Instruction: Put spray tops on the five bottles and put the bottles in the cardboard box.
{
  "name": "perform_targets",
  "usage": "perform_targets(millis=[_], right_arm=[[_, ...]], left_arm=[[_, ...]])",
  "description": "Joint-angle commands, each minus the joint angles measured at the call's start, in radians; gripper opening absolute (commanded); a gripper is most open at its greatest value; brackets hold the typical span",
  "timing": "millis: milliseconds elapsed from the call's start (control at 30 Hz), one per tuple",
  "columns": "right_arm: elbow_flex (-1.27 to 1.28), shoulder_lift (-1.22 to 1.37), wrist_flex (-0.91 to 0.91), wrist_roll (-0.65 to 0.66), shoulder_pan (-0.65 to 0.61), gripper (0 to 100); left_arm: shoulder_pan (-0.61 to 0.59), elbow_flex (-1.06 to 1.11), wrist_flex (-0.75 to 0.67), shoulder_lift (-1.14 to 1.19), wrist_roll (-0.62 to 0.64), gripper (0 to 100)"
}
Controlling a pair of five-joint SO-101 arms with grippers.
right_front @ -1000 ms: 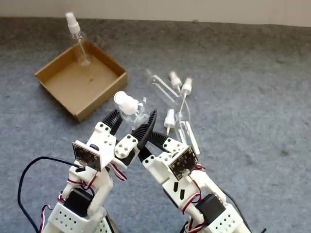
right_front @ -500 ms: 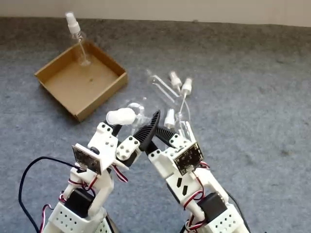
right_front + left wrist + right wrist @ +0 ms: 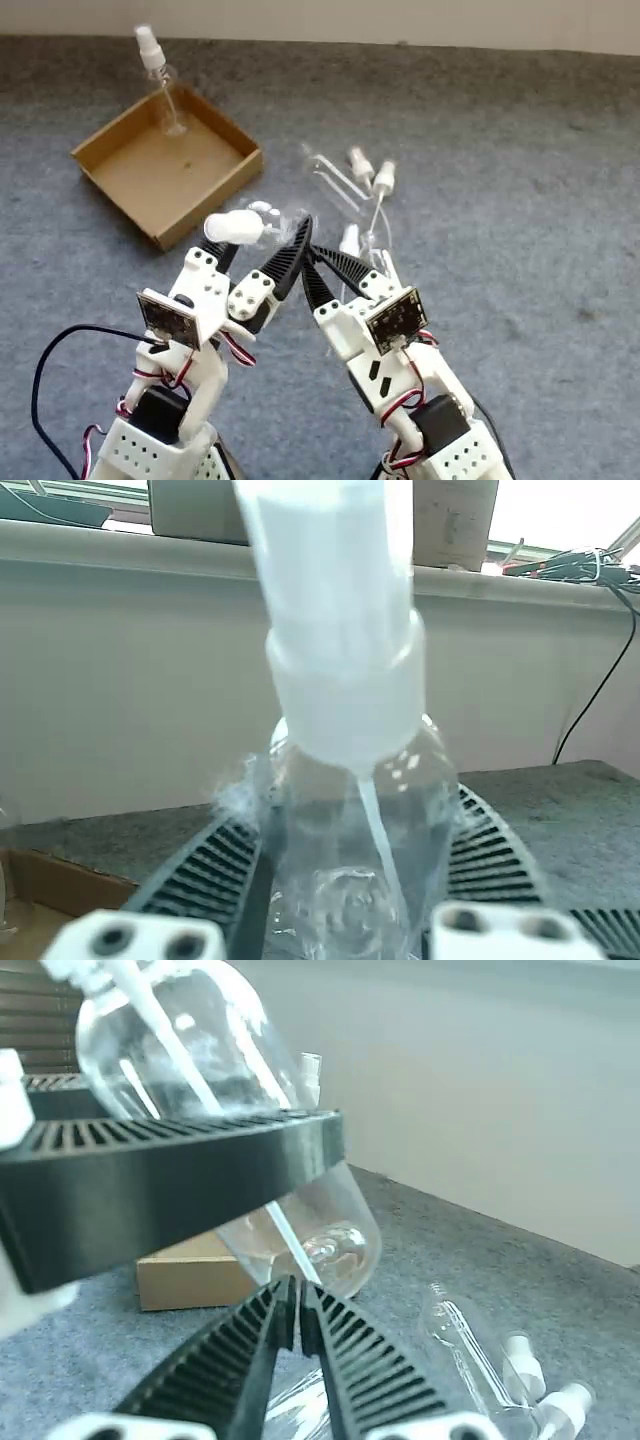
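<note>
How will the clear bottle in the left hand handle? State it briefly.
Probably light: the bottle looks empty and thin-walled. Likely slippery, given its smooth, rounded sides in the left hand. Laid on its side, it may roll.

Cardboard box [image 3: 205, 205] upper left, open. Upright bottle [image 3: 160, 80], clear, white top on, at its far corner. Lifted bottle [image 3: 250, 224] at frame centre, capped, tilted. Remaining bottles [image 3: 365, 185] lie clustered right of centre, white spray tops among them.

The high camera looks steeply down from the near edge of the grey carpeted tabletop [image 3: 540, 200]. Both wrist cameras sit low, very close, sharing the clear round spray-topped bottle [image 3: 350, 880].
</note>
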Motion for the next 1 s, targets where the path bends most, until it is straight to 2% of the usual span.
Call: perform_targets(millis=[0,233,367,500,700,967], right_arm=[[0.13,-0.008,-0.002,0.003,0.016,1.2],[0.13,-0.008,-0.001,0.002,0.016,1.2],[0.13,-0.008,0.008,0.002,0.018,1.2],[0.13,-0.008,0.056,0.002,0.018,1.2],[0.13,-0.008,0.059,0.002,0.018,1.2],[0.13,-0.008,0.062,0.002,0.018,1.2]], left_arm=[[-0.082,0.005,-0.02,-0.007,-0.005,5],[-0.28,-0.022,-0.021,0.001,-0.008,5],[-0.349,-0.094,-0.017,0.004,-0.008,5],[-0.397,-0.151,-0.015,0.005,-0.015,5],[-0.409,-0.156,-0.015,0.005,-0.173,5],[-0.438,-0.18,-0.015,0.005,-0.181,5]])
